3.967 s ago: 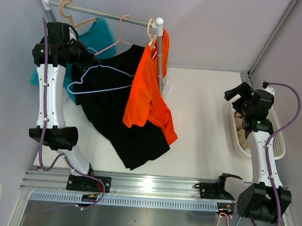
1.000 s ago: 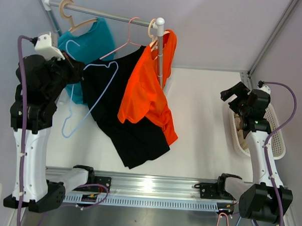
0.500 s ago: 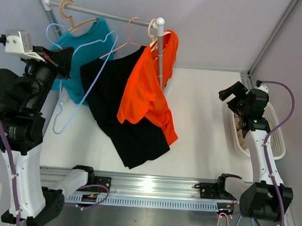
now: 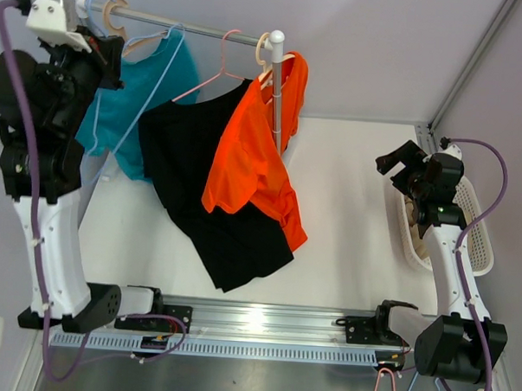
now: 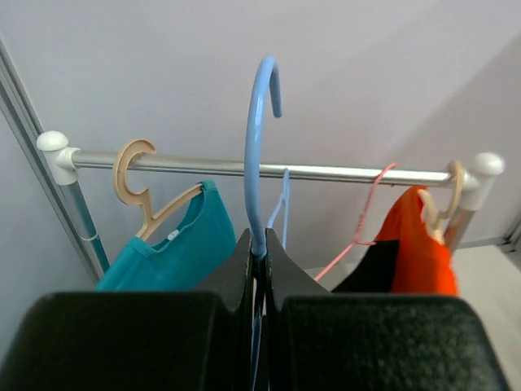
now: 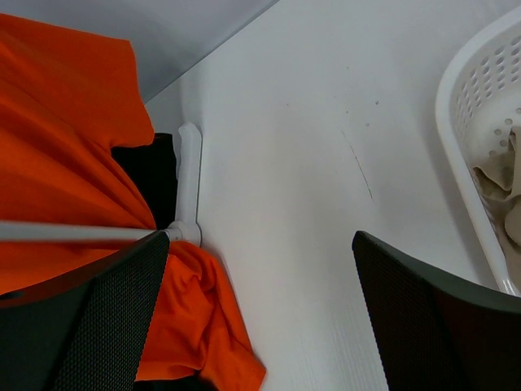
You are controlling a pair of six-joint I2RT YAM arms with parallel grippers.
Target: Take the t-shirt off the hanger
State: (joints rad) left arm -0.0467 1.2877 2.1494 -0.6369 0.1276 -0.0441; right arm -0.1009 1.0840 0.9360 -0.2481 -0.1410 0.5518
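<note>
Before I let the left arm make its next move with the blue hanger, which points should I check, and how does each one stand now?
1. Left tool shut on the blue hanger, just below its hook: ok.
2. Blue hanger bare, no cloth on it: ok in the top view.
3. Hook tip higher than the rail: ok.
4. Hook on the correct side of the rail to drop onto it: cannot tell, depth is unclear.
5. Free rail between the tan hanger and the pink hanger: ok.
6. Right tool open, holding nothing, apart from the orange t-shirt, near the basket: ok.
</note>
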